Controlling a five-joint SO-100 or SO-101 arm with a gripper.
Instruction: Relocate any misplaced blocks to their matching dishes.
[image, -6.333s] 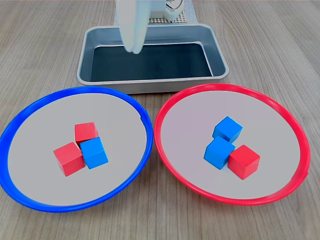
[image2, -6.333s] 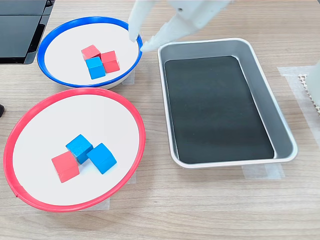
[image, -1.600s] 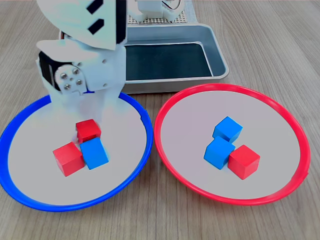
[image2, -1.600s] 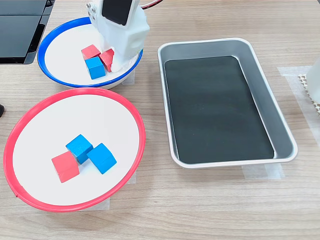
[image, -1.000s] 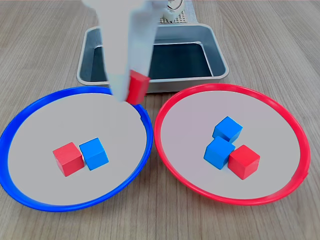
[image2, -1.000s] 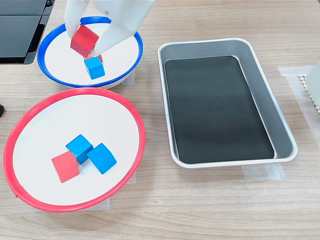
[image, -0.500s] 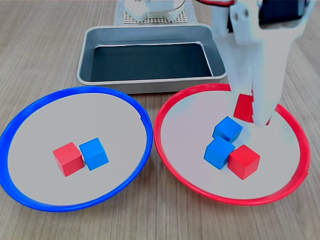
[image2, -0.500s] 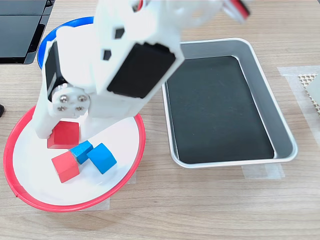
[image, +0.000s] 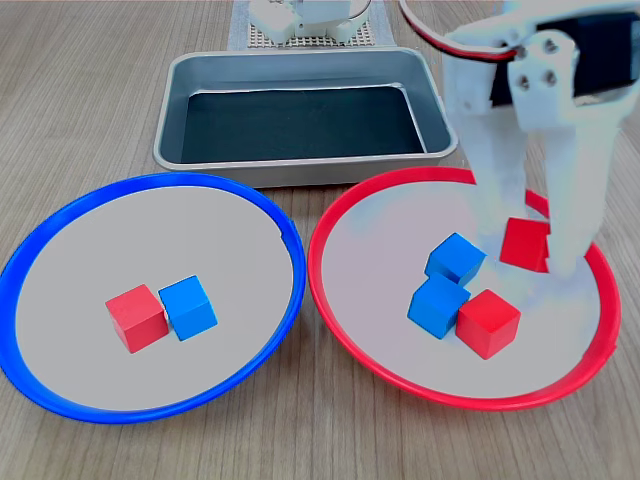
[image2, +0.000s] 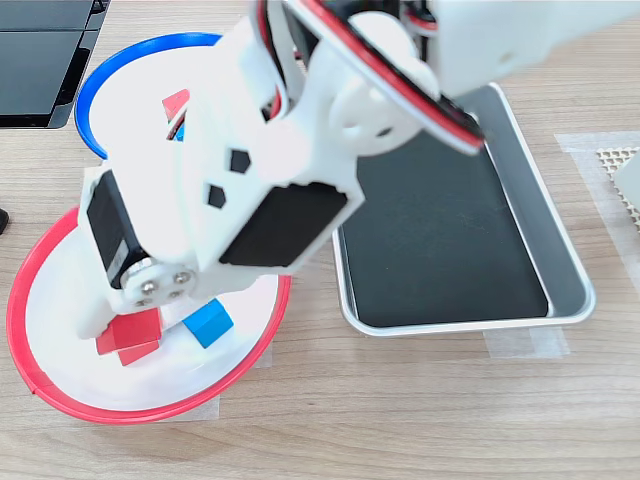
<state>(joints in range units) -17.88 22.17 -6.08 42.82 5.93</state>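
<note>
Now the gripper (image: 528, 250) is clamped on a red cube (image: 526, 243) low over the red-rimmed plate (image: 400, 385); released carelessly, it could tumble against the blue cubes (image: 455, 258) beside it.

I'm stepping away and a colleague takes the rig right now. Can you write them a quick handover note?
Gripper: shut on a red block, low over the red-rimmed plate, not yet released.
Red-rimmed plate: another red block and two blue blocks, which are misplaced.
Blue-rimmed plate: one blue block and one misplaced red block.
Metal tray: holds no blocks.
Left: release this red block, move the last red across, then both blues to the blue-rimmed plate.
</note>
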